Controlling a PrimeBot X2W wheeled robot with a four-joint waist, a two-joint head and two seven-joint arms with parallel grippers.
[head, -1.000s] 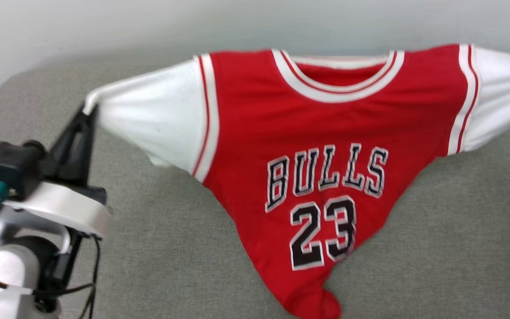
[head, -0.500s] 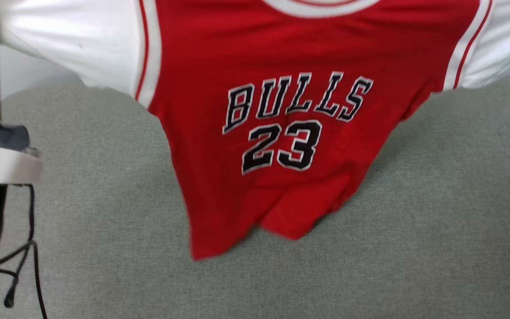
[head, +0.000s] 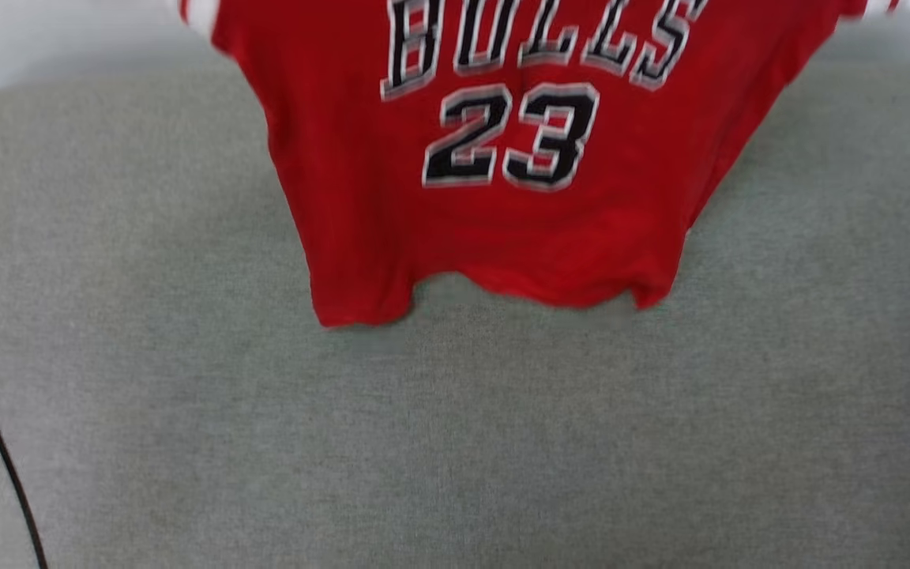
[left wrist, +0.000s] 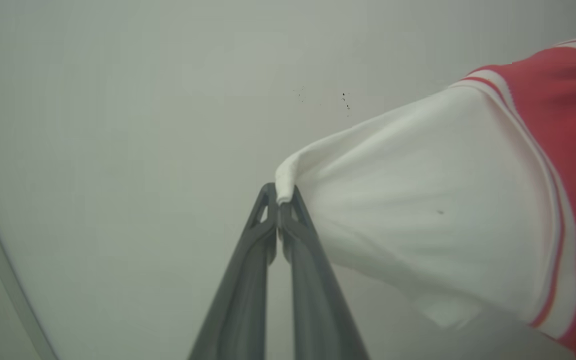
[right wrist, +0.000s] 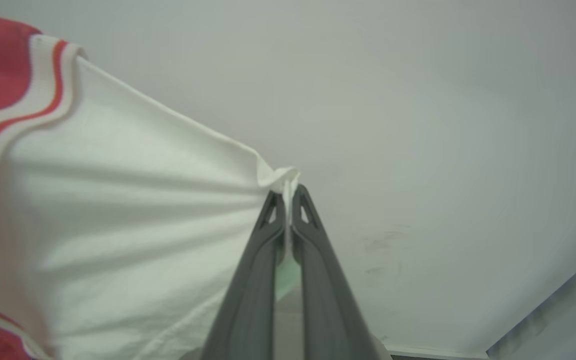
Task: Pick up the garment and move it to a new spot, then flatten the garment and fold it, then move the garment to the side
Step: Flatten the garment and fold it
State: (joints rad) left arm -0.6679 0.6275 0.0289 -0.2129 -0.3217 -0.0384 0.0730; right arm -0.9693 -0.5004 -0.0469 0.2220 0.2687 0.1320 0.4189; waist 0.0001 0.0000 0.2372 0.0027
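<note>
While both my claws are pinched shut on cloth, the garment [head: 502,197] hangs spread between them. My left gripper [left wrist: 282,197] clamps the tip of one white sleeve [left wrist: 418,200], which fans out toward the right of the left wrist view. My right gripper [right wrist: 288,192] clamps the tip of the other sleeve [right wrist: 118,210], which fans toward the left of its own view. So the shirt's long axis, sleeve to sleeve, runs across the top of the head frame, and the red body drops from it with the print facing me. Its hem [head: 502,288] sits near frame centre, over the grey cushion [head: 455,442]; whether it touches I cannot tell. Neither arm is nearer, since each holds one end. I judge that laying it down turns on lowering both ends evenly, so the hem lands first and flat.
</note>
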